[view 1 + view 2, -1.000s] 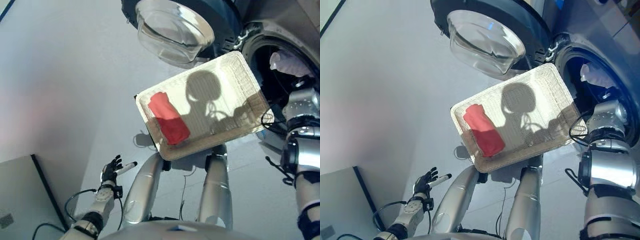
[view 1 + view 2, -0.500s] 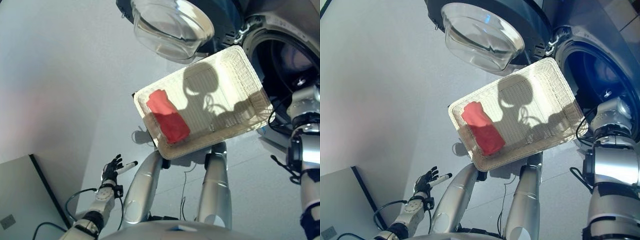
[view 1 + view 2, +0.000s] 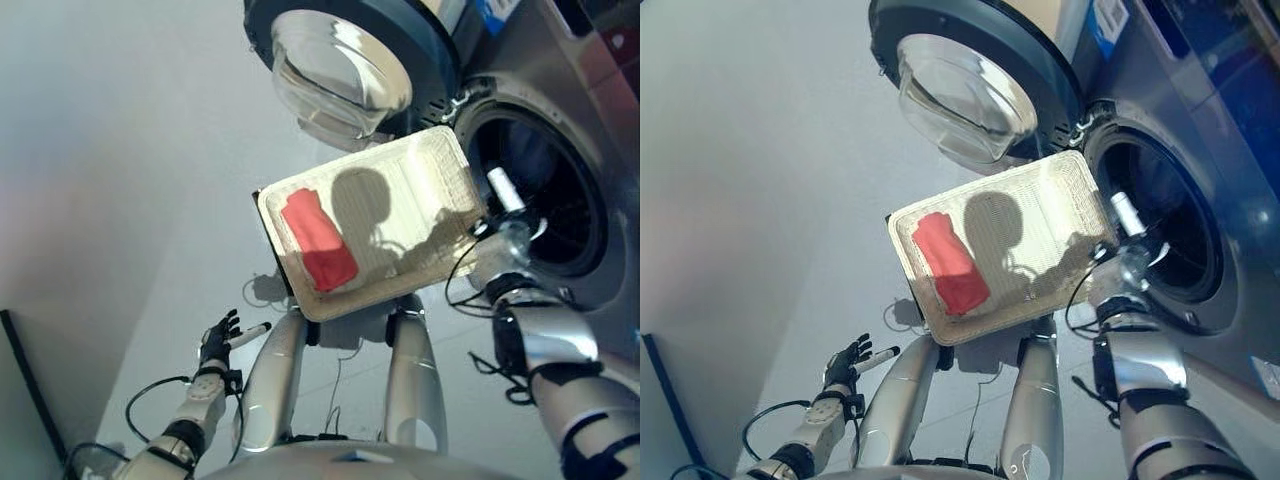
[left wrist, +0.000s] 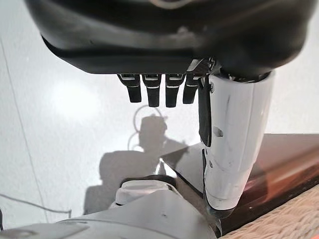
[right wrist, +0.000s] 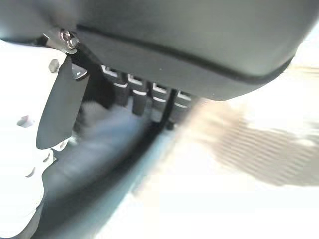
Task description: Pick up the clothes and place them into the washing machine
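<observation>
A shallow wicker basket [image 3: 400, 190] stands beside the washing machine, with a folded red cloth [image 3: 318, 240] lying at its left end. The machine's drum opening [image 3: 545, 190] is dark and stands open to the right of the basket. My right hand [image 3: 495, 225] is at the basket's right edge, in front of the drum mouth, open and empty; its wrist view [image 5: 189, 40] shows straight fingers beside the wicker [image 5: 264, 144]. My left hand [image 3: 222, 340] hangs low at the lower left, open and empty, away from the basket.
The machine's round glass door [image 3: 340, 60] is swung open above the basket. The dark brown box [image 4: 279, 164] under the basket shows in the left wrist view. Pale grey floor [image 3: 120, 180] spreads to the left.
My right hand has come out of the drum to the basket's right edge. The white cloth seen in the drum earlier is out of sight. The camera has shifted.
</observation>
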Available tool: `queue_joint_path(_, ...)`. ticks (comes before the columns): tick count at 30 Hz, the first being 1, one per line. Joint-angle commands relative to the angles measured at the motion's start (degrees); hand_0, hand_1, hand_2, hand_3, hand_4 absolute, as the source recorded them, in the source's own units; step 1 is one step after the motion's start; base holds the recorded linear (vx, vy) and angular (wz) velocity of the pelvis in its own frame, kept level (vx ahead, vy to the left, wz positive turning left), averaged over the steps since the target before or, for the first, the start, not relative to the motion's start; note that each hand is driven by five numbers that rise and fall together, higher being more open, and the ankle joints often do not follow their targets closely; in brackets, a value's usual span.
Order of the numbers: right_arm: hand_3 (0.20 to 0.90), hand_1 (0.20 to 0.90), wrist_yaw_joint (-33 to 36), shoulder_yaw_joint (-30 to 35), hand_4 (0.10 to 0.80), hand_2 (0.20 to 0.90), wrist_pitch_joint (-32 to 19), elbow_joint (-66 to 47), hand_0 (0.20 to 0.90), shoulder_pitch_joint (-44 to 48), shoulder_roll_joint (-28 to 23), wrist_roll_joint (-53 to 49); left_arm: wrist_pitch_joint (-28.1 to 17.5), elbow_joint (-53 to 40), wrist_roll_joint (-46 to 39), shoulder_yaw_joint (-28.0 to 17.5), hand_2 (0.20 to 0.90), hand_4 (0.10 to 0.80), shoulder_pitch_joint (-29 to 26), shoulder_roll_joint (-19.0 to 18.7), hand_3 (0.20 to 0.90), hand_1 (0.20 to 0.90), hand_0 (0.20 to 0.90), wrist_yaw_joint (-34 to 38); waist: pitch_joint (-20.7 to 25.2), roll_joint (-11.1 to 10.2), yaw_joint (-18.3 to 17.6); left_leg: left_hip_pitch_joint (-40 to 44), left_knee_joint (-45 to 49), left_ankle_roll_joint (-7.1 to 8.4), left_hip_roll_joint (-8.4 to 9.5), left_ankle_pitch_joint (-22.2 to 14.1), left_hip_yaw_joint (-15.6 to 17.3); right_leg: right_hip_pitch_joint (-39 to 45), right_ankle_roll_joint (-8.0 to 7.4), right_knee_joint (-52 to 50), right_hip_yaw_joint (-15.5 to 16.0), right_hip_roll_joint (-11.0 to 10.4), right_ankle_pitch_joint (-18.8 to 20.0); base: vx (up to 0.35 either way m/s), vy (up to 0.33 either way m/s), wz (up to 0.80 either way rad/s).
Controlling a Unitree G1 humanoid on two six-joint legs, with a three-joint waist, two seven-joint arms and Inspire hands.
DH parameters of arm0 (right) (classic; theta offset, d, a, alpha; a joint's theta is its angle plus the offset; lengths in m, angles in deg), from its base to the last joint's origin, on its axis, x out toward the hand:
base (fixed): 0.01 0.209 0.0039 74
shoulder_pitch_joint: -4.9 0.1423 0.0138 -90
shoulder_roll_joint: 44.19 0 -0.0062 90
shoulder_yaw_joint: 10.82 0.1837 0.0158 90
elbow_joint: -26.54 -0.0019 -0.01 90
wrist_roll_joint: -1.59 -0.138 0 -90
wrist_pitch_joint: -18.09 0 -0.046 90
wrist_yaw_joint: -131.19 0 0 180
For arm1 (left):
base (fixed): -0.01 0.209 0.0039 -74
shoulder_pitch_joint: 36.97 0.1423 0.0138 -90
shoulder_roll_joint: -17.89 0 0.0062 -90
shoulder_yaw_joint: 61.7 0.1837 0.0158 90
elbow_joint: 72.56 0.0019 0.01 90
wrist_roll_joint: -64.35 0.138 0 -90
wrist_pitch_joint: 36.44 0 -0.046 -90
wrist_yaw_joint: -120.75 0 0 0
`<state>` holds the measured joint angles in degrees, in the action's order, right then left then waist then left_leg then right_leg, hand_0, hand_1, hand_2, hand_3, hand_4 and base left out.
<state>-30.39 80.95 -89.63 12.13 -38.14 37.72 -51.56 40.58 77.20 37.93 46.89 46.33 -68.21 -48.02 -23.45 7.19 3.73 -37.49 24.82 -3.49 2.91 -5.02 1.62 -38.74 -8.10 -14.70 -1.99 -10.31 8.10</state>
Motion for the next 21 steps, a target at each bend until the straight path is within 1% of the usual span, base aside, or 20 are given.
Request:
queue_joint_path(1,0.9,0.9,-2.67,-1.69,0.8,0.9,-0.54,-1.77,0.9,-2.98,-0.28,1.71,-0.73,3.71,1.23,-1.66,0.9,0.8,2.21,-2.76,0.9,0.9,0.9,0.88,2.97,0.05,2.8,-2.31,-2.48,4.36,-0.7,4.32,-4.61,2.88,3.38,-2.66,3.51,2.44,-5.15,0.004,-0.085,0.24)
queue_joint_path(2,0.9,0.9,-3.23,-2.04,0.8,0.9,-0.73,-2.83,0.9,-4.17,1.76,1.08,-0.77,3.49,1.52,-1.88,0.9,0.8,2.52,-3.24,0.9,0.9,0.9,0.8,2.82,-0.5,3.47,-1.96,-2.87,4.45,-0.46,4.78,-5.5,3.97,3.39,-2.31,4.56,2.18,-5.26,0.007,-0.067,0.29)
queue_joint_path(3,0.9,0.9,-3.2,-2.03,0.8,0.9,-0.73,-2.88,0.9,-4.22,1.82,1.09,-0.77,3.48,1.52,-1.9,0.9,0.8,2.55,-3.28,0.9,0.9,0.9,0.79,2.78,-0.5,3.38,-1.88,-2.92,4.46,-0.43,4.82,-5.58,4.09,3.39,-2.25,4.65,2.15,-5.26,0.008,-0.055,0.37)
queue_joint_path(5,0.9,0.9,-3.8,-3.21,0.8,0.9,-0.75,-4.36,0.9,-6.51,3.96,1.73,-0.83,3.11,1.83,-2.26,0.9,0.8,2.91,-3.8,0.9,0.9,0.9,0.86,2.52,-1.18,4.03,-1.4,-3.39,4.7,-0.24,5.39,-6.57,5.25,3.45,-2.01,5.73,1.85,-5.41,0.011,-0.056,0.46)
queue_joint_path(7,0.9,0.9,-3.98,-3.9,0.8,0.9,-0.49,-4.82,0.9,-7.39,4.5,2.63,-0.79,3.02,2.13,-2.42,0.9,0.8,3.02,-4.1,0.9,0.9,0.9,0.83,2.38,-1.54,4.31,-1.11,-3.71,4.78,-0.16,5.68,-7.06,5.82,3.44,-1.9,6.37,1.68,-5.48,0.011,-0.063,0.33)
queue_joint_path(8,0.9,0.9,-2.81,-7.9,0.8,0.9,1.28,-4.24,0.9,-8.57,4.28,10.81,-0.77,2.55,3.17,-2.9,0.9,0.8,3.21,-5.14,0.9,0.9,0.9,1.01,2.07,-2.32,5.06,-0.53,-4.24,5.0,0.21,6.41,-8.0,6.83,3.43,-1.8,7.76,1.33,-5.47,0.014,-0.072,0.31)
queue_joint_path(9,0.9,0.9,-1.75,-10.89,0.8,0.9,2.65,-4.01,0.9,-8.51,3.96,16.8,-0.66,2.53,3.84,-3.17,0.9,0.8,3.08,-5.81,0.9,0.9,0.9,1.1,2.04,-2.74,5.62,-0.39,-4.57,5.1,0.52,6.82,-8.73,7.49,3.45,-1.52,8.42,1.19,-5.47,0.025,-0.112,0.37)
queue_joint_path(10,0.9,0.9,-1.73,-14.22,0.8,0.9,3.44,-4.91,0.9,-9.73,5.16,21.74,-0.89,2.32,4.92,-3.67,0.9,0.8,3.08,-6.69,0.9,0.9,0.9,1.58,1.79,-3.64,6.5,-0.16,-4.87,5.21,0.8,7.24,-9.53,8.3,3.39,-1.2,9.58,0.98,-5.49,0.017,-0.063,0.4)
queue_joint_path(11,0.9,0.9,-1.7,-14.22,0.8,0.9,3.45,-4.93,0.9,-9.74,5.18,21.76,-0.88,2.31,4.92,-3.69,0.9,0.8,3.1,-6.7,0.9,0.9,0.9,1.58,1.78,-3.63,6.44,-0.13,-4.88,5.21,0.82,7.25,-9.57,8.35,3.39,-1.19,9.63,0.96,-5.5,0.016,-0.066,0.47)
queue_joint_path(12,0.9,0.9,-1.7,-17.42,0.8,0.9,4.27,-5.72,0.9,-10.44,5.56,26.44,-0.88,2.53,5.81,-3.89,0.9,0.8,2.94,-7.21,0.9,0.9,0.9,1.71,1.64,-4.17,7.02,0.02,-5.09,5.32,0.93,7.58,-10.02,8.8,3.32,-1.09,10.13,0.92,-5.51,0.013,-0.049,0.45)
queue_joint_path(13,0.9,0.9,-1.6,-18.47,0.8,0.9,4.14,-6.94,0.9,-11.67,6.44,27.42,-0.93,2.31,6.39,-4.09,0.9,0.8,2.95,-7.48,0.9,0.9,0.9,2.13,1.54,-4.65,7.3,0.08,-5.1,5.31,1.06,7.65,-10.42,9.09,3.32,-1.08,10.51,0.84,-5.53,0.015,-0.053,0.37)
queue_joint_path(15,0.9,0.9,-0.22,-22.01,0.8,0.9,5.47,-6.4,0.9,-12.16,6.76,34.42,-1.16,2.26,7.19,-4.37,0.9,0.8,3.05,-8.03,0.9,0.9,0.9,2.68,1.39,-5.43,8.17,0.21,-5.42,5.34,1.4,7.99,-11.51,9.85,3.3,-0.91,11.69,0.7,-5.64,0.021,-0.045,0.31)
queue_joint_path(16,0.9,0.9,0.07,-22.95,0.8,0.9,5.56,-7.16,0.9,-12.69,7.42,36.05,-1.17,2.0,7.37,-4.57,0.9,0.8,3.04,-8.13,0.9,0.9,0.9,3.02,1.36,-5.89,8.56,0.28,-5.57,5.38,1.48,8.14,-11.99,10.1,3.3,-0.88,12.16,0.56,-5.72,0.031,-0.064,0.35)
queue_joint_path(17,0.9,0.9,1.89,-24.68,0.8,0.9,6.76,-5.7,0.9,-12.41,7.66,40.63,-1.24,1.89,8.24,-4.52,0.9,0.8,2.91,-8.61,0.9,0.9,0.9,3.62,1.27,-6.41,9.13,0.33,-5.77,5.34,1.77,8.32,-12.85,10.63,3.23,-0.83,13.0,0.39,-5.78,0.022,-0.043,0.32)
queue_joint_path(21,0.9,0.9,2.57,-26.2,0.8,0.9,7.63,-4.37,0.9,-12.29,8.96,43.52,-1.26,2.35,8.59,-4.64,0.9,0.8,2.22,-8.75,0.9,0.9,0.9,4.43,1.1,-7.04,10.09,0.54,-6.14,5.36,2.15,8.65,-14.04,11.53,3.1,-0.62,14.25,0.07,-6.05,0.048,-0.023,0.29)
